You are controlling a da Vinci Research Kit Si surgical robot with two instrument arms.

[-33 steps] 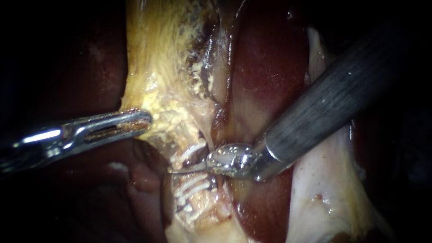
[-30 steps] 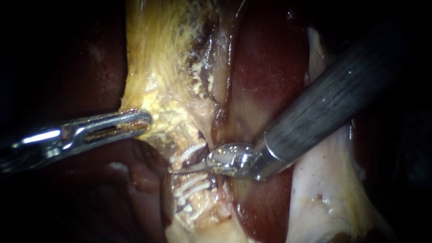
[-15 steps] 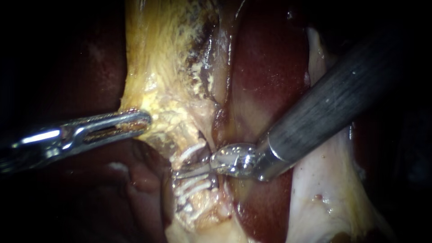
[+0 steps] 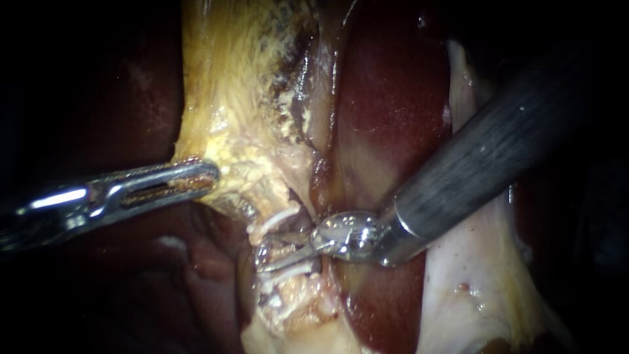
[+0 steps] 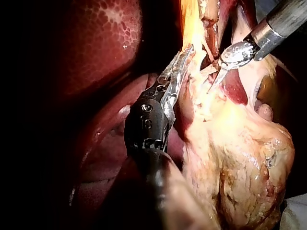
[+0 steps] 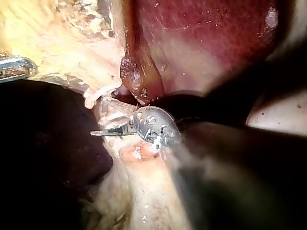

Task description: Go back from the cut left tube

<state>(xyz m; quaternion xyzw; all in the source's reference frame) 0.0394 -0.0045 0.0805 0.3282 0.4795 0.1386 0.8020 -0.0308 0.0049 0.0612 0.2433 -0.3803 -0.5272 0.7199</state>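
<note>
The left tube (image 4: 286,257) lies cut, with white clips on its upper stump (image 4: 278,219) and more white clips on its lower stump (image 4: 288,271). My right instrument (image 4: 262,265) comes in from the upper right. Its thin blades stand open, pointing left into the gap between the stumps, also seen in the right wrist view (image 6: 98,132) and the left wrist view (image 5: 211,85). My left instrument (image 4: 207,174) comes in from the left, its jaws shut on the edge of the yellow gallbladder tissue (image 4: 229,98), just above and left of the cut; the left wrist view shows these jaws (image 5: 186,55).
Dark red liver (image 4: 386,111) lies right of the tube, under the right instrument's shaft (image 4: 485,151). Pale white tissue (image 4: 472,275) spreads at lower right. In the left wrist view a large yellow lump of gallbladder (image 5: 240,158) lies beside the left instrument's shaft.
The right instrument has drawn back a little to the right and its blade tip has dropped. The two clipped stumps have hardly moved. The left instrument holds still.
</note>
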